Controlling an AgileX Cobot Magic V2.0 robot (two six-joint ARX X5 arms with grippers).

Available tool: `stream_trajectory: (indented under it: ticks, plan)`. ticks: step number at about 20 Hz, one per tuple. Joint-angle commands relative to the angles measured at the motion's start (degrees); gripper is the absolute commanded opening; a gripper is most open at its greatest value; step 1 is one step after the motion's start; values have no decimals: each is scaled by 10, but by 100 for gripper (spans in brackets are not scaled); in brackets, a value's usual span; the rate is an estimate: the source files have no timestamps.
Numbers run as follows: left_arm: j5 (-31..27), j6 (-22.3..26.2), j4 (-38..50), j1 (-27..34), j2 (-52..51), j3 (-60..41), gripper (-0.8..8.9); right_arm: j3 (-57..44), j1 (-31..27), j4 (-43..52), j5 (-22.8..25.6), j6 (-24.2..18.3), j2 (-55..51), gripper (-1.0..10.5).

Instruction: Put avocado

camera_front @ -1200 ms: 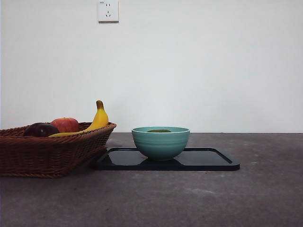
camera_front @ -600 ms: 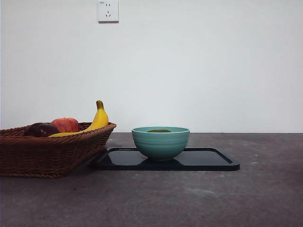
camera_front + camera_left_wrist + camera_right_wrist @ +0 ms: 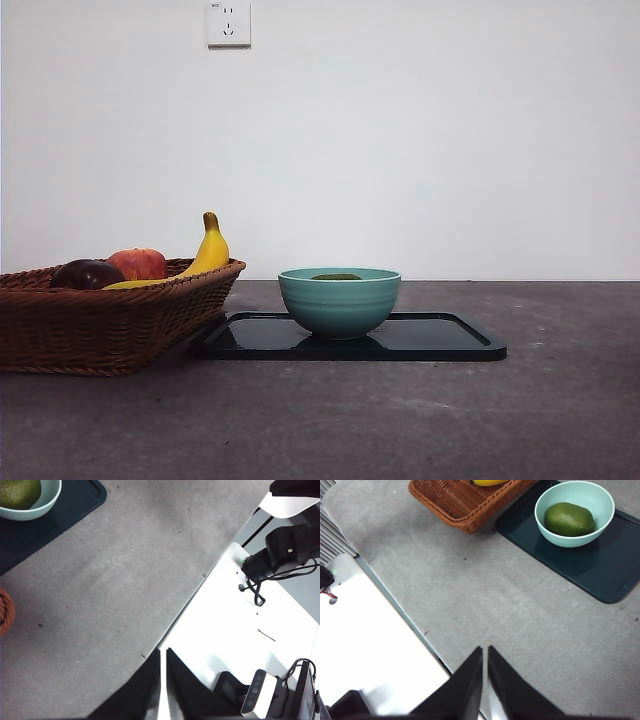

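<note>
At the centre of the front view, a teal bowl (image 3: 339, 300) is seen on a dark tray (image 3: 440, 340), and the avocado (image 3: 569, 519) is found lying inside it, only its top showing over the rim. At the left of the frame, a wicker basket (image 3: 110, 320) holding a banana (image 3: 208, 250), an apple (image 3: 138, 263) and a dark fruit (image 3: 87, 274) is set just beside the tray. Both arms are parked back near the table edge: the left gripper (image 3: 163, 680) and the right gripper (image 3: 484, 680) are each closed on nothing. The placing is judged done. Little can go wrong unless an arm sweeps low into bowl or basket. Open grey table (image 3: 520, 420) is left at lower right.
</note>
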Motion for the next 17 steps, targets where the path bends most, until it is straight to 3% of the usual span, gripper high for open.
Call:
stream_trajectory:
  ticks: [1,13,15,17]
  plan:
    - [3,11,6,-3,3,10,10,3,6,6,-1,2,2,7]
    - [-3,24,8,-2,0,10,10,3,6,6,-1,2,2,8]
    - [-39,63,47,23,-22,10,9,3,6,6,-1,2,2,8]
    - [-52,75,173,74,-67,-1,10,3,6,6,-1,2,2,8]
